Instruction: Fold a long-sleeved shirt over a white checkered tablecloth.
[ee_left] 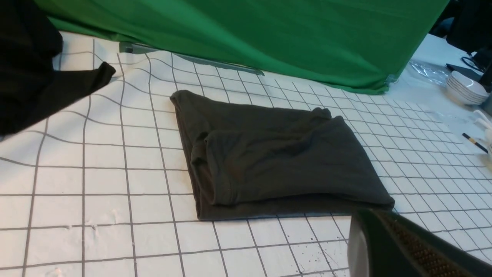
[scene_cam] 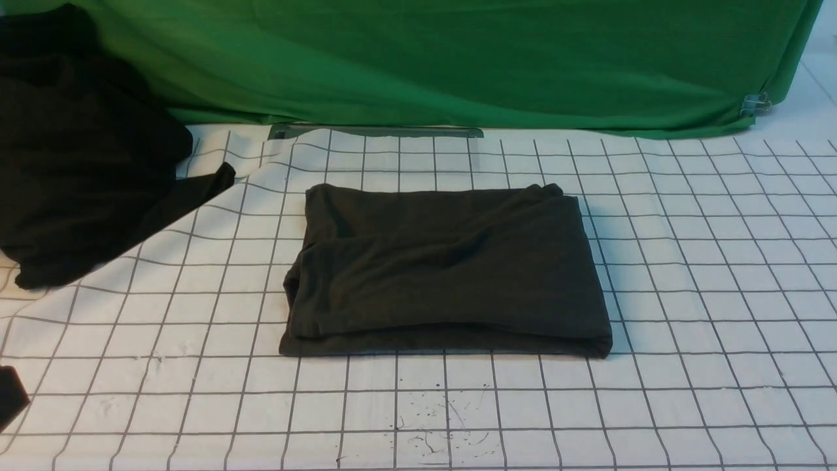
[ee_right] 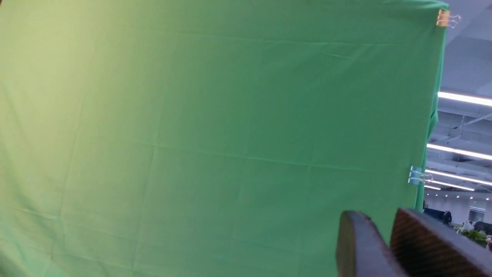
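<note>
The long-sleeved shirt [scene_cam: 444, 268] lies folded into a flat dark charcoal rectangle in the middle of the white checkered tablecloth [scene_cam: 686, 261]; its print is hidden inside the fold. In the left wrist view the shirt [ee_left: 269, 161] rests just beyond my left gripper [ee_left: 374, 215], whose fingers are shut together on nothing, hovering off the near right corner over the tablecloth [ee_left: 115, 192]. In the front view only a dark bit of the left gripper [scene_cam: 8, 396] shows at the left edge. My right gripper [ee_right: 378, 217] is raised, faces the green backdrop and is partly open, empty.
A rumpled heap of black cloth [scene_cam: 72, 150] sits at the far left, spilling onto the tablecloth. The green backdrop [scene_cam: 458, 59] hangs along the far edge, above a metal strip [scene_cam: 376, 131]. A stack of white bowls [ee_left: 465, 88] and a pen [ee_left: 474, 142] lie beyond the right side.
</note>
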Controlling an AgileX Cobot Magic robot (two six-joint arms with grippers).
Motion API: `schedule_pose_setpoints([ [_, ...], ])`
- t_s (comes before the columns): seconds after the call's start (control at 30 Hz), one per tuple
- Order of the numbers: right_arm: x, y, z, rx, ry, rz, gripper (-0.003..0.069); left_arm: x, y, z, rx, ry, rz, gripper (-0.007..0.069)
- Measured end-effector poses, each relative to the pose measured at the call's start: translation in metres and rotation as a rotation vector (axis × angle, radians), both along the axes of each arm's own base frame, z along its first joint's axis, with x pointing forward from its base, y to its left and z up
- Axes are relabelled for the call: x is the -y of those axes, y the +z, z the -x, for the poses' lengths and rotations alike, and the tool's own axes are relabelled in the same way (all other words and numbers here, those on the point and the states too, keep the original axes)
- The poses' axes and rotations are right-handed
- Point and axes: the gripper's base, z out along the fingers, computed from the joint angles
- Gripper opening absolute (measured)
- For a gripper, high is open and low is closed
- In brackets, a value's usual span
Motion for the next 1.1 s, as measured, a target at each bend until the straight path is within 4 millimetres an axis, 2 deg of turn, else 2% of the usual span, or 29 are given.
schedule_pose_setpoints([
  [0.63,-0.001,-0.002,-0.001,-0.019,0.006,0.004,0.0181,0.0,-0.001,-0.001,-0.001,0.0,-0.006,-0.0003],
  [0.8,-0.001,-0.002,-0.001,-0.019,0.006,0.004,0.0193,-0.003,-0.004,-0.007,0.122,0.027,-0.116,-0.0001],
  [0.9,-0.001,-0.002,-0.001,-0.021,0.006,0.003,0.0199,-0.008,-0.017,-0.014,0.271,0.131,-0.166,-0.0001],
  [0.97,-0.001,-0.002,-0.001,-0.021,0.006,0.003,0.0204,-0.012,-0.035,-0.016,0.311,0.213,-0.185,-0.0001],
  [1.03,-0.001,-0.002,-0.001,-0.023,0.007,0.004,0.021,-0.016,-0.063,-0.018,0.314,0.297,-0.2,-0.0001],
  [1.1,-0.001,-0.002,-0.001,-0.023,0.007,0.004,0.0212,-0.017,-0.073,-0.019,0.299,0.327,-0.21,-0.0001],
])
